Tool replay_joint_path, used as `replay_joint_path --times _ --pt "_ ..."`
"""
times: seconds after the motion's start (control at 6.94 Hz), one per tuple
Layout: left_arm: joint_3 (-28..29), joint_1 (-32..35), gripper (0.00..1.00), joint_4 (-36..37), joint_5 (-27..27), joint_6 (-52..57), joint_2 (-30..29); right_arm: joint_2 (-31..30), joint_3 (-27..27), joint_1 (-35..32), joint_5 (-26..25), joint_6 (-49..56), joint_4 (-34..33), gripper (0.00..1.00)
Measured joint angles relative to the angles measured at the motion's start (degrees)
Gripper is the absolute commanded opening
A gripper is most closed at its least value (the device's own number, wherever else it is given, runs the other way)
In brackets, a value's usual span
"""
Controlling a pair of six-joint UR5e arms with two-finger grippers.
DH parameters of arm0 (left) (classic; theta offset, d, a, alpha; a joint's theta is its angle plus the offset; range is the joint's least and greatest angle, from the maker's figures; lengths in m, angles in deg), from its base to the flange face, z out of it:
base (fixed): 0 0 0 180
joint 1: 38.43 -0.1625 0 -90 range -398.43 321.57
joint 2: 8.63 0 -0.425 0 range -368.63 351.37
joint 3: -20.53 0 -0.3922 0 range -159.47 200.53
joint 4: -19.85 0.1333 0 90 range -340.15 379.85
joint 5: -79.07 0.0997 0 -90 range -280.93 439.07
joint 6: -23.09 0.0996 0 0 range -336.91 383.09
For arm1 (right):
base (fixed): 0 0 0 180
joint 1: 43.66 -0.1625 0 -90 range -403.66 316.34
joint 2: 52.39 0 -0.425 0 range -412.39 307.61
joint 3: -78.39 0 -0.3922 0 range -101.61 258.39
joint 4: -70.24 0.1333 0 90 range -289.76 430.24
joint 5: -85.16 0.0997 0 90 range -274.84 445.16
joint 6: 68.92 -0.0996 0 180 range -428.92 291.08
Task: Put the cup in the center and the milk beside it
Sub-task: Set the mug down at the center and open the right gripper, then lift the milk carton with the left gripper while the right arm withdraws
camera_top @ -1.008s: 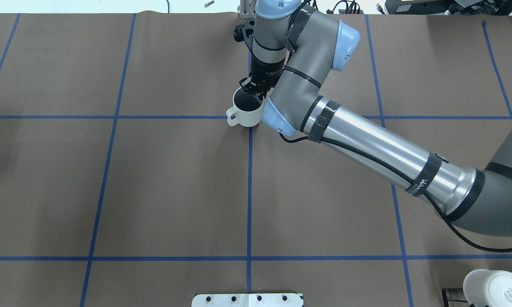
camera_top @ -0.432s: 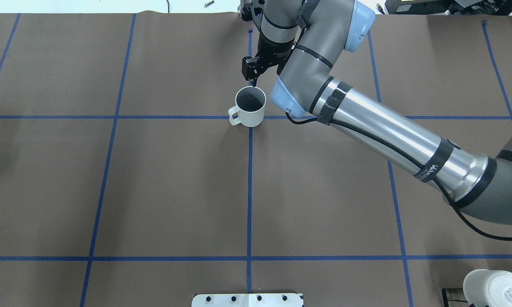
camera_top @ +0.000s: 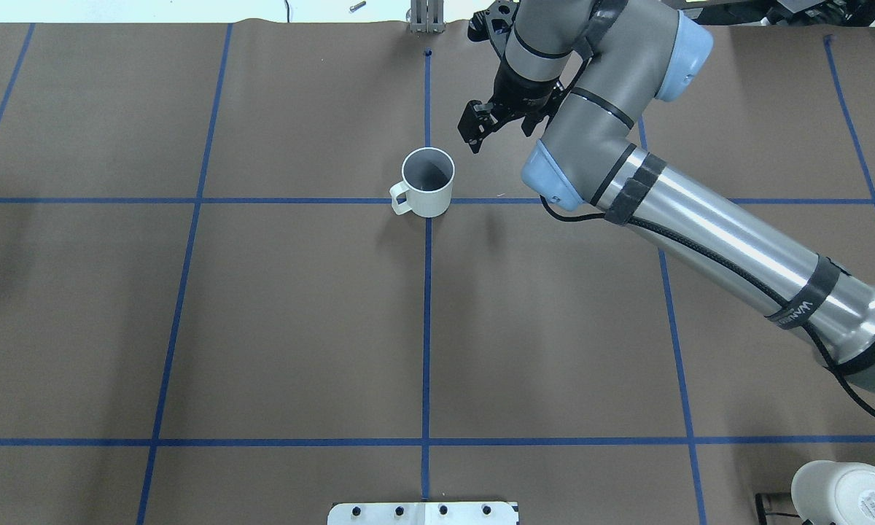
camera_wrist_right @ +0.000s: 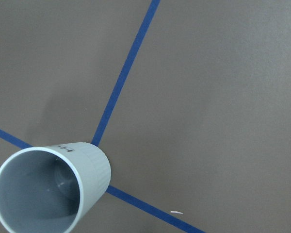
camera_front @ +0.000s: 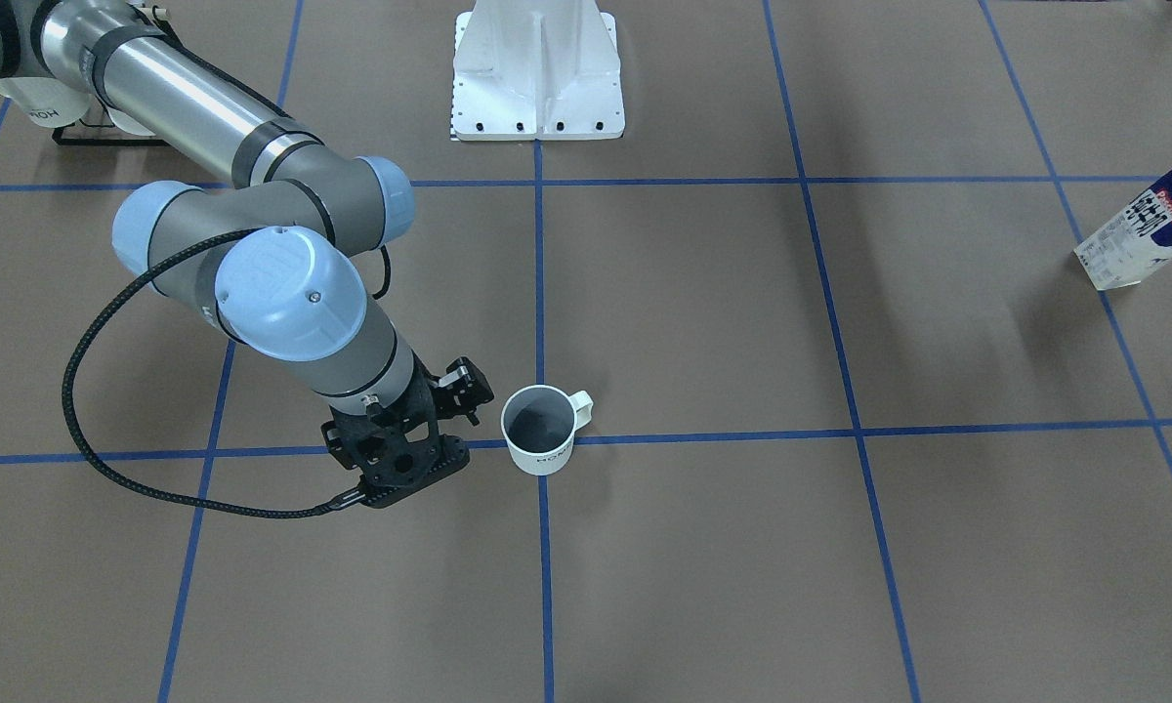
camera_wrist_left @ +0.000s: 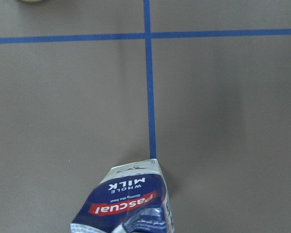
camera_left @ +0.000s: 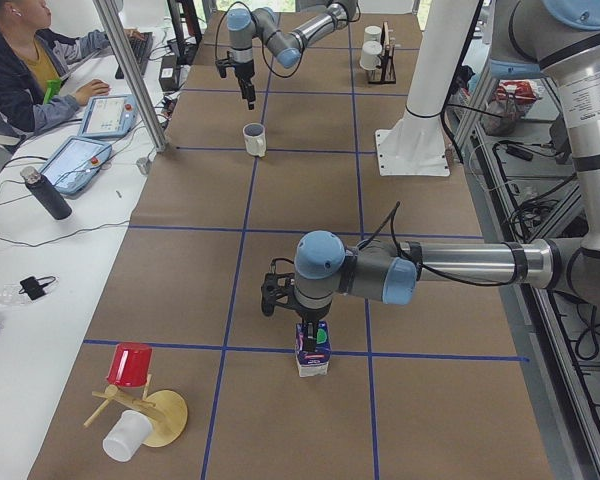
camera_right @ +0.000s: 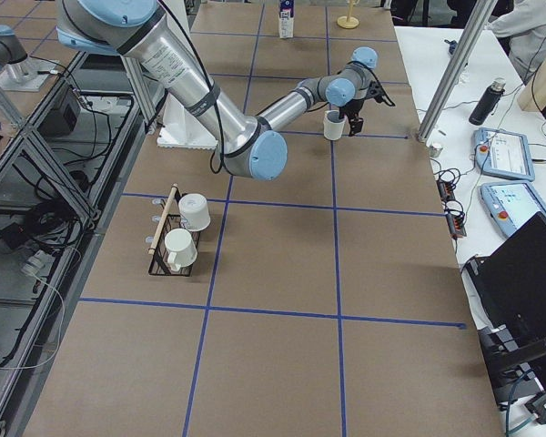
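Note:
The white cup (camera_top: 428, 182), marked "HOME" (camera_front: 539, 439), stands upright on the middle crossing of the blue tape lines (camera_top: 481, 200), handle toward the overhead view's left. It fills the lower left of the right wrist view (camera_wrist_right: 43, 191). My right gripper (camera_top: 474, 133) hangs open and empty, apart from the cup on its left. The navy-and-white milk carton (camera_left: 313, 357) stands far off at the table's left end, also seen in the front view (camera_front: 1145, 234) and the left wrist view (camera_wrist_left: 126, 204). My left gripper (camera_left: 298, 318) is right over it; I cannot tell whether it is open or shut.
A black rack with two other white mugs (camera_right: 180, 232) stands near the robot's right side, partly in the overhead view (camera_top: 846, 492). The white base plate (camera_front: 537, 73) is at the table's robot edge. A red cup on a wooden stand (camera_left: 130, 365) sits at the left end.
My right gripper was on the cup's rim, let go, rose and moved right and away. The cup stays on the crossing.

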Motion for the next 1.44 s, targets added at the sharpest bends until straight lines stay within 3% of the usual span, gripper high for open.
replay_joint_path --times 1.44 --pt "5.73 -0.22 0.98 -0.75 -0.34 -5.06 -2.78 -4.11 3.30 -0.02 0.06 -0.01 0.23 1.00"
